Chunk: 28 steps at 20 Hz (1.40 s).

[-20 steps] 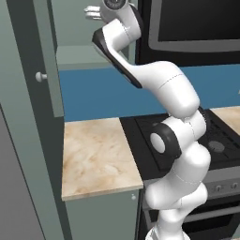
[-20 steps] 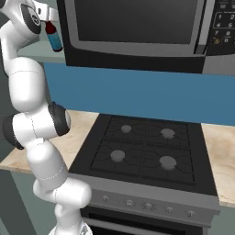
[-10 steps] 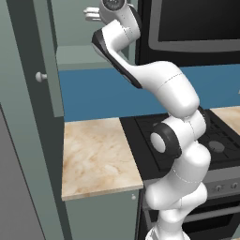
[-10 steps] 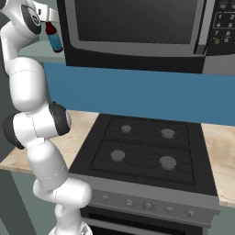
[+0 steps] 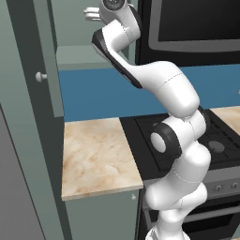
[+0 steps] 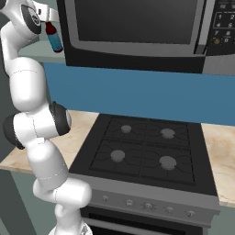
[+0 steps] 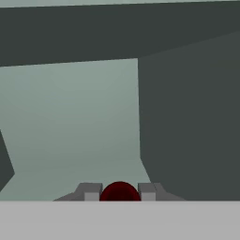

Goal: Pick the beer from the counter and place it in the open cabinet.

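High at the mouth of the cabinet's recess we have our gripper (image 7: 120, 191), its two grey fingers (image 7: 89, 191) pressed against either side of the beer (image 6: 54, 37), clamped at the neck just under the dark red cap (image 7: 120, 192). From the right base view we see the bottle hanging upright below the hand, blue label facing us, dark red glass above it, just left of the black microwave (image 6: 137, 32) and above the lip of the shelf. From the hand view we look straight into the cabinet (image 7: 70, 117): a pale grey-green back wall, a darker side wall to the right, and the shelf floor running away under the cap. Whether the bottle's base touches the shelf we cannot tell.

From the left base view our gripper (image 5: 92, 14) shows as pale prongs at the top, reaching left toward the recess above the shelf edge (image 5: 89, 57). The open door (image 5: 44, 56) stands to the left with its small round knob (image 5: 40, 76). Below, the counter (image 5: 96, 157) lies beige and marbled, well under the bottle, with the black stovetop (image 6: 142, 149) touching its right edge and a blue backsplash (image 6: 137, 92) behind both.
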Motion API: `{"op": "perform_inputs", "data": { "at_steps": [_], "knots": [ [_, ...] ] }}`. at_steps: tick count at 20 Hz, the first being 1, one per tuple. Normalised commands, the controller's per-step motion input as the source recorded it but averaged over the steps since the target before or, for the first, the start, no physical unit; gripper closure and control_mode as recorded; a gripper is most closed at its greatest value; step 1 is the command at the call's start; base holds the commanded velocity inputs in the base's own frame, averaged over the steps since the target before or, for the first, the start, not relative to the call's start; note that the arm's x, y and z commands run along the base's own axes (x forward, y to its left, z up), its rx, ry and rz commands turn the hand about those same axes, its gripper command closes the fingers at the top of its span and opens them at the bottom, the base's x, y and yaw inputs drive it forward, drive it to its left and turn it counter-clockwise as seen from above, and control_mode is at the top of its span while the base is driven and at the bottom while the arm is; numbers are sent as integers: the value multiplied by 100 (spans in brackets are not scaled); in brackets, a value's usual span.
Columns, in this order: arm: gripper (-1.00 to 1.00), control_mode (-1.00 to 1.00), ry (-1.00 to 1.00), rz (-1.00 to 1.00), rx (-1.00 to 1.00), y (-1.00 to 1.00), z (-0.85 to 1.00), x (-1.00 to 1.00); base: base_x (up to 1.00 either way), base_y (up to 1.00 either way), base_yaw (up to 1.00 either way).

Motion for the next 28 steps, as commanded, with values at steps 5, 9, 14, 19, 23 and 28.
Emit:
{"op": "perform_inputs", "data": {
  "at_steps": [5, 9, 14, 19, 23, 28],
  "knots": [
    [-100, -100, 0, 0, 0, 0, 0, 0, 0, 0, 0],
    [-100, -100, 0, 0, 0, 0, 0, 0, 0, 0, 0],
    [-100, -100, 0, 0, 0, 0, 0, 0, 0, 0, 0],
    [-100, -100, 0, 0, 0, 0, -1, 2, 0, 0, 0],
    [-100, -100, -3, 0, 0, 0, -9, 9, 0, 0, 0],
    [-100, -100, -6, 0, -4, 0, -20, 24, 0, 0, 0]
  ]
}}
